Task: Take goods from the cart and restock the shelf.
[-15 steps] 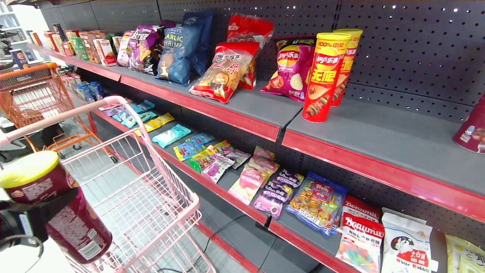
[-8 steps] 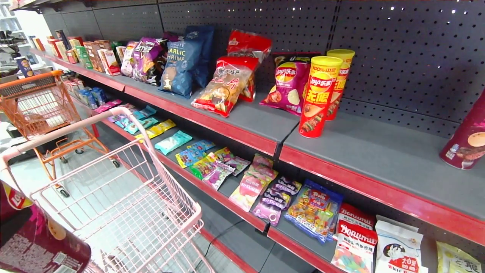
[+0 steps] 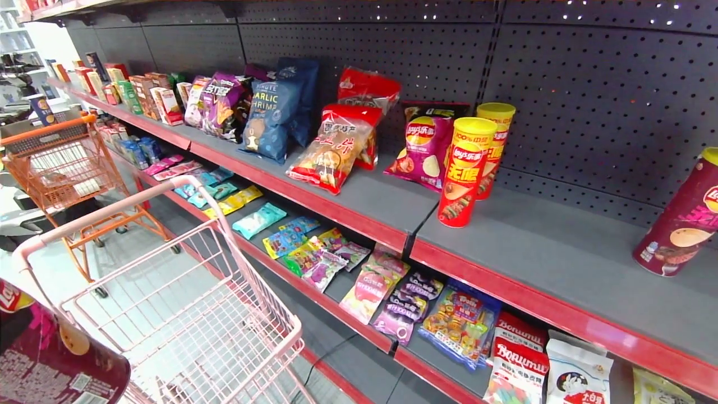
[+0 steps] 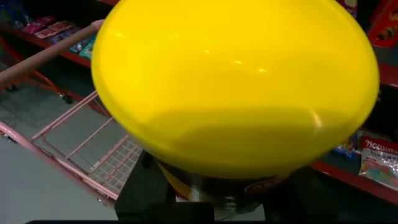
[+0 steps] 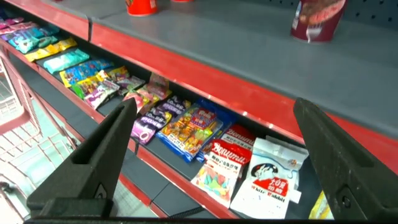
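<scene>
The left gripper [image 4: 217, 202] has its jaws pinching a maroon chip can [image 3: 50, 359] just beside the pink cart [image 3: 269, 331]; the can is not yet shelved. The right gripper [image 5: 216, 109] hangs empty, jaws spread. Farther off, the shelf [image 3: 561, 247] has bare space between the yellow cans [image 3: 465, 168] and a matching maroon can [image 3: 679, 224]. Its red lip [image 3: 533, 306] looks like the only hurdle.

The whole head view shifts as the camera tilts upward. The shelf [image 3: 561, 252] and its goods sit lower in the picture without moving themselves, and the dark red can [image 3: 679, 224] at the shelf's far right now shows up to its yellow lid. The chip can [image 3: 50, 365] at the near left does move. A second ago it stands tilted beside the near-left corner of the pink cart [image 3: 263, 331], yellow lid in sight. Now it lies closer to the camera and further left, its labelled body crossing the near-left corner.
</scene>
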Controlling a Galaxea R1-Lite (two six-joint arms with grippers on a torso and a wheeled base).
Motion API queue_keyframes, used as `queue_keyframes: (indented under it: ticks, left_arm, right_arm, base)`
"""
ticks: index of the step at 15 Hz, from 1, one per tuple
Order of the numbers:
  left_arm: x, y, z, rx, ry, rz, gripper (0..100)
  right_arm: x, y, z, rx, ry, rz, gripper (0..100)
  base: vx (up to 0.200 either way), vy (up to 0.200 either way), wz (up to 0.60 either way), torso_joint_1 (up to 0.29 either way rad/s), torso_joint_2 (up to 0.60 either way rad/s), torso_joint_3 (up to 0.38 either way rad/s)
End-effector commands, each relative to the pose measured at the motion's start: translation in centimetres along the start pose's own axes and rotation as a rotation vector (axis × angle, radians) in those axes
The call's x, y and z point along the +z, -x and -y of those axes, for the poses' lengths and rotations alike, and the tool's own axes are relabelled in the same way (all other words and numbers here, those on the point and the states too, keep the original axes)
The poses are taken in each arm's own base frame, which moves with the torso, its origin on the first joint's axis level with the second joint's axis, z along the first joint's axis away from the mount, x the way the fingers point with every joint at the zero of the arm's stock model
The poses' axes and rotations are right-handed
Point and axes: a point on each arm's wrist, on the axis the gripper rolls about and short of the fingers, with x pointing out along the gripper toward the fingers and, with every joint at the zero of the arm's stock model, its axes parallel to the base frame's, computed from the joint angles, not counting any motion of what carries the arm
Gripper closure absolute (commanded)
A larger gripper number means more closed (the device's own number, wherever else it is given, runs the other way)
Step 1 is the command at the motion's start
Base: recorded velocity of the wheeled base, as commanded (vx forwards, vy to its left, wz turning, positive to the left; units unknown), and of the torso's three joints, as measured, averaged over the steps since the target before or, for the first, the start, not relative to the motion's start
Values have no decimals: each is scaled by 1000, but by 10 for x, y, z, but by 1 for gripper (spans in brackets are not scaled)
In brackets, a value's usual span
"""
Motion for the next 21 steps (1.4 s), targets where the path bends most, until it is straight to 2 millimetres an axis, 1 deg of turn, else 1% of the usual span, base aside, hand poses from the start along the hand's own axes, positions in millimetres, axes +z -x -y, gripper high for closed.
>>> queue_keyframes:
  ticks: [1,8,14,17,21]
  left_arm:
    - [1,-1,0,1,0,-3,100]
    - [3,-5,-1,1,-7,-13,100]
    - [2,-5,-1,2,-16,-14,100]
    - [2,-4,-1,2,-17,-12,100]
    - [2,-5,-1,2,-16,-15,100]
  right_arm:
    - [0,0,0,1,1,-1,0]
    - [0,0,0,1,1,-1,0]
    - [0,0,0,1,-2,-2,0]
    - [0,0,0,1,-1,-2,0]
    - [0,0,0,-1,-2,-2,0]
  base:
    - [0,0,0,168,-383,-217]
    - [0,0,0,161,-361,-201]
    - [0,0,0,157,-344,-184]
    - [0,0,0,12,-30,-7]
    - [0,0,-600,4,-1,1]
